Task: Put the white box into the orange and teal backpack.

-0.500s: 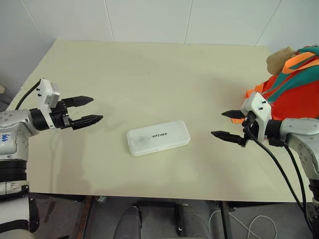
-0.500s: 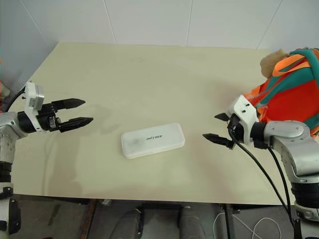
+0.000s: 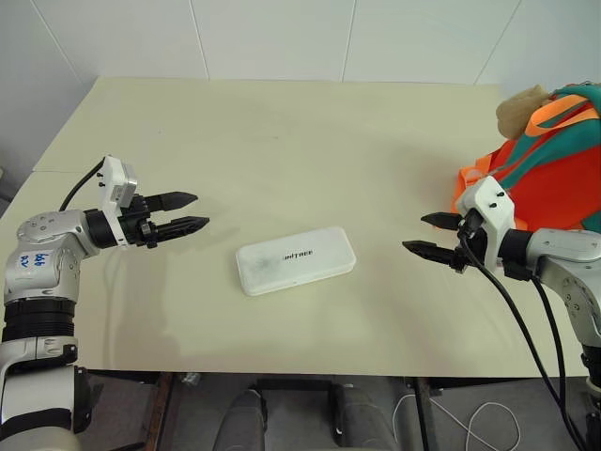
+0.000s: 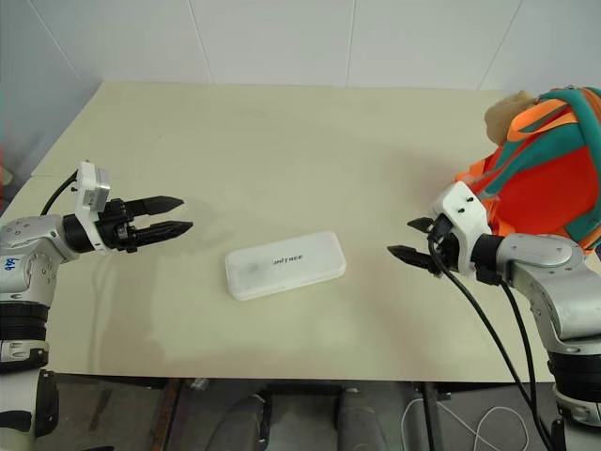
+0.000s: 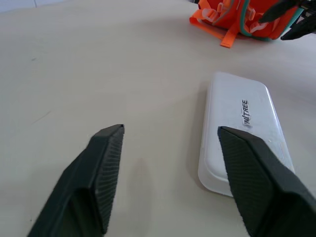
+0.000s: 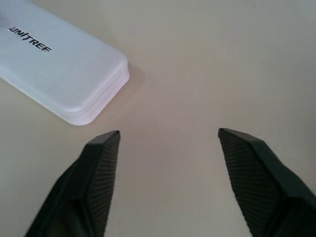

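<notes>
The white box (image 3: 296, 260) lies flat near the table's front middle, dark lettering up. The orange and teal backpack (image 3: 554, 169) sits at the right edge with its tan plush bear (image 3: 524, 108) at the back. My left gripper (image 3: 200, 210) hovers open to the left of the box, pointing at it, and holds nothing. In the left wrist view the white box (image 5: 242, 128) lies just past that gripper's right finger (image 5: 256, 177). My right gripper (image 3: 414, 233) stands open on the box's right, in front of the backpack, also with nothing in it. The box's corner (image 6: 94, 98) shows ahead of it in the right wrist view.
The cream table (image 3: 282, 132) reaches back to a white tiled wall. Black cables (image 3: 526, 329) hang off my right arm past the front edge. Loose orange webbing (image 5: 228, 37) from the backpack lies on the table.
My left gripper has moved right, closer to the box, and its fingers look a little closer together. The right gripper, box and backpack have stayed put.
</notes>
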`<state>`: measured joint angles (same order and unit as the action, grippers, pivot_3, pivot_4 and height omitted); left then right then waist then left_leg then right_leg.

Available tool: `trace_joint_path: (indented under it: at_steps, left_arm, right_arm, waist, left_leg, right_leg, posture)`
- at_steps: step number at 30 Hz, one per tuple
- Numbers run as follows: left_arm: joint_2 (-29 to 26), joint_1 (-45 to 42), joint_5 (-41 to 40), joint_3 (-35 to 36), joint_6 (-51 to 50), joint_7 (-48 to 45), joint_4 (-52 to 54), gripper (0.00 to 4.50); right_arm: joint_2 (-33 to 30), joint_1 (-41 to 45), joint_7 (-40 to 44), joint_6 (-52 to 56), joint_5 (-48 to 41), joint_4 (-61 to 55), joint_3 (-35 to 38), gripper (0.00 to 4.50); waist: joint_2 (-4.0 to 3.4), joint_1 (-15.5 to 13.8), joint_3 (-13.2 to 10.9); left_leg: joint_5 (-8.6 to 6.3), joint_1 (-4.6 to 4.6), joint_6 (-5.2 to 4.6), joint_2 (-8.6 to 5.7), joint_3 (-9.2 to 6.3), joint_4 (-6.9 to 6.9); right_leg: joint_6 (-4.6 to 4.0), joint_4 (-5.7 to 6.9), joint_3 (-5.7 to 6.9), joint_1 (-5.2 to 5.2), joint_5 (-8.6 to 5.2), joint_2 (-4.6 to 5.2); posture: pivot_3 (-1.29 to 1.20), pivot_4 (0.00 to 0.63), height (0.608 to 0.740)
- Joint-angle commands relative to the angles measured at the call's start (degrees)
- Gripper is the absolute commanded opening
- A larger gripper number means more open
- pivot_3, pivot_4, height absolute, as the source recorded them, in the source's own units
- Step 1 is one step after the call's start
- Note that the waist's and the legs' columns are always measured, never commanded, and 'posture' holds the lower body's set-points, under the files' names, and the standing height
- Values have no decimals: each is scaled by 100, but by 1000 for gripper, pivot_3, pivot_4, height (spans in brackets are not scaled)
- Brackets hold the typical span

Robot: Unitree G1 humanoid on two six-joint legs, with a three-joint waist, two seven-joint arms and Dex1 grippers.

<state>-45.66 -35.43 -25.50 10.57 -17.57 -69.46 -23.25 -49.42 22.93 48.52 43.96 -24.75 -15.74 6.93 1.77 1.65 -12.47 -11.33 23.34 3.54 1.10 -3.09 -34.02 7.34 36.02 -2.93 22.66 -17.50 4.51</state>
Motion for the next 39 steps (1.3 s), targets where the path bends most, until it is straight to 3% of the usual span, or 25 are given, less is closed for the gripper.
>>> trace_joint_path:
  at_steps: [1, 7, 14, 19, 25, 39]
  left_arm:
    - [-123, 94, -21, 144, 21, -1, 184, 2066]
    - [-226, 522, -61, 69, -627, 187, 711, 106]
    - [-400, 1244, -93, -476, -2173, 482, 1804, 46]
    - [-186, 1296, -180, -567, -2592, 731, 2057, 46]
    - [391, 1172, -133, -630, -2360, 1075, 1925, 46]
    - [684, 1078, -93, -746, -2082, 1089, 1887, 46]
  right_arm:
    - [127, 246, -103, -45, -18, -172, -125, 2213]
    - [346, 544, -165, -462, 390, 335, -562, 69]
    - [827, 731, -505, -1053, 1156, 1123, -1209, 23]
    - [1151, 917, -677, -1255, 1595, 1638, -1523, 23]
    - [1539, 1071, -621, -1197, 1711, 1835, -1713, 23]
    - [1309, 737, 268, -465, 1263, 431, -1883, 23]
  waist:
    - [0, 14, 0]
    - [0, 3, 0]
    - [2, 8, 1]
    - [1, 8, 1]
    - [2, 9, 1]
    - [2, 1, 1]
  left_leg:
    - [0, -1, -1, 0, 3, 0]
    - [-4, -3, -6, 1, 17, 0]
    - [-9, -4, -10, 0, 32, 0]
    - [-9, -5, -10, 0, 32, -1]
    - [-9, -5, -10, 0, 33, -2]
    - [-9, -5, -10, -1, 33, -3]
  right_leg:
    - [0, 0, -3, 0, 0, 0]
    - [7, -3, -17, 2, 4, 0]
    - [10, -6, -33, 5, 5, 0]
    - [9, -3, -34, 8, 7, -1]
    - [12, -3, -34, 7, 8, -1]
    - [15, -4, -35, 7, 10, -2]
  posture:
    - [0, 150, 740]
    - [0, 150, 740]
    - [0, 150, 740]
    - [0, 150, 740]
    - [0, 150, 740]
    - [0, 150, 740]
